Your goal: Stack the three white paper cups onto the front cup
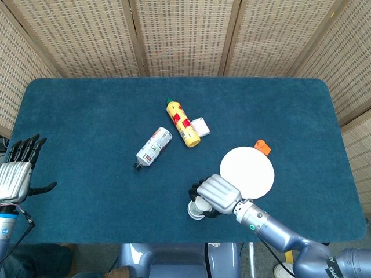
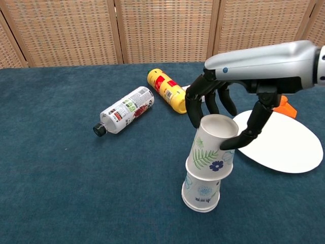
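Woven cane screens stood behind a blue-carpeted worktop (image 2: 61, 193). Near its front edge sat the front cup (image 2: 201, 192), upside down, with a fern-printed cup (image 2: 210, 152) riding on top of it, also inverted and leaning slightly to the right. The right hand (image 2: 231, 117) pinched that upper cup between its thumb on the right and dark fingers (image 2: 195, 107) curled over the far left of the base. The left hand (image 1: 20, 171) hung off the left edge of the worktop, fingers spread and holding nothing.

The upper cup did not look fully seated: it was tilted, and much of the front cup's wall was still exposed below it. In my judgement, letting go now could leave it cocked or let it slide off, and pressing down off-centre could tip the light front cup over. I could see three cups, only two of them fully nested, so the stack appeared unfinished.

Farther back lay a white plate (image 2: 284, 147) to the right, an orange piece (image 2: 285, 107) beyond it, a yellow bottle (image 2: 169, 90) and a clear bottle (image 2: 124, 110) on their sides.
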`<action>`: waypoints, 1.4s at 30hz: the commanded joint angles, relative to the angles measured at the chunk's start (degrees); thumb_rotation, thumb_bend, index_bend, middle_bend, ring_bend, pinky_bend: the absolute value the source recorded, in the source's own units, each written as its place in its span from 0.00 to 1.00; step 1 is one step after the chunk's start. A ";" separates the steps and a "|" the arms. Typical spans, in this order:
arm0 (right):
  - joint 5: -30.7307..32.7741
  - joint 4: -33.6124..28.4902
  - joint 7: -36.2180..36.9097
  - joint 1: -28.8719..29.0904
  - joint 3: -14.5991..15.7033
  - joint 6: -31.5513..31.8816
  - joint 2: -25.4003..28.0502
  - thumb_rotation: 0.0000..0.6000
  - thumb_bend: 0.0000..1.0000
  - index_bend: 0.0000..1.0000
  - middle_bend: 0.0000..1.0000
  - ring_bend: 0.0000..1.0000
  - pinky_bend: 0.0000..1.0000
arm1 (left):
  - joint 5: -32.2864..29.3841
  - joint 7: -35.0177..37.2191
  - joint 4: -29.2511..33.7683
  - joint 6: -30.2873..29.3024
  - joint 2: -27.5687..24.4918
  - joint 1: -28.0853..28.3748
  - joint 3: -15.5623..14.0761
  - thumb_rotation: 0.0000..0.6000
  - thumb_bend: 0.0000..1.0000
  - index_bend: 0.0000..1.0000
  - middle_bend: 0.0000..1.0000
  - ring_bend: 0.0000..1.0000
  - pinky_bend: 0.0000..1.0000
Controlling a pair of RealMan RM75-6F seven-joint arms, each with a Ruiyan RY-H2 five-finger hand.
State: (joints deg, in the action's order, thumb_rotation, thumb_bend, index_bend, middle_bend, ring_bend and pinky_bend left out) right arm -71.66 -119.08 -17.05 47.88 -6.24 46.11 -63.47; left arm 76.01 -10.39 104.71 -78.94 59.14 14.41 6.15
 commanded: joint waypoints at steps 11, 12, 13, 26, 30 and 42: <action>0.33 0.45 -1.69 0.59 1.06 -0.46 -1.09 1.00 0.15 0.26 0.29 0.32 0.33 | 0.65 0.61 0.14 -0.12 -0.28 -0.25 0.07 1.00 0.00 0.00 0.00 0.00 0.00; 0.48 0.23 -1.37 0.75 1.38 -1.24 -0.77 1.00 0.05 0.15 0.17 0.20 0.20 | 0.67 0.79 0.10 -0.18 -0.32 -0.31 0.11 1.00 0.00 0.00 0.00 0.00 0.00; 0.45 0.02 -0.94 0.81 1.35 -1.45 -0.59 1.00 0.00 0.08 0.08 0.10 0.09 | 0.72 0.93 0.07 -0.15 -0.34 -0.32 0.12 1.00 0.00 0.00 0.00 0.00 0.00; -3.46 2.07 -2.81 -0.95 2.40 2.22 1.47 1.00 0.00 0.00 0.00 0.00 0.00 | 1.31 1.07 0.02 -0.45 -0.31 -0.60 0.17 1.00 0.00 0.00 0.00 0.00 0.00; -10.42 7.63 -3.60 -4.15 4.48 7.28 1.60 1.00 0.00 0.02 0.00 0.00 0.00 | 1.96 1.53 -0.39 -1.36 -0.09 -1.10 0.07 1.00 0.00 0.00 0.00 0.00 0.00; -19.91 31.64 10.23 -23.44 9.92 34.29 -1.78 1.00 0.00 0.00 0.00 0.00 0.00 | 6.58 5.96 -5.25 -7.44 1.65 -5.83 -2.57 1.00 0.00 0.00 0.00 0.00 0.00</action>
State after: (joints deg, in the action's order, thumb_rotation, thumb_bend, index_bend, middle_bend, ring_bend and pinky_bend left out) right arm -91.23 -91.92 -10.98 29.42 2.20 75.38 -63.55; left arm 82.34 -4.77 99.85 -86.08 60.57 8.90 3.91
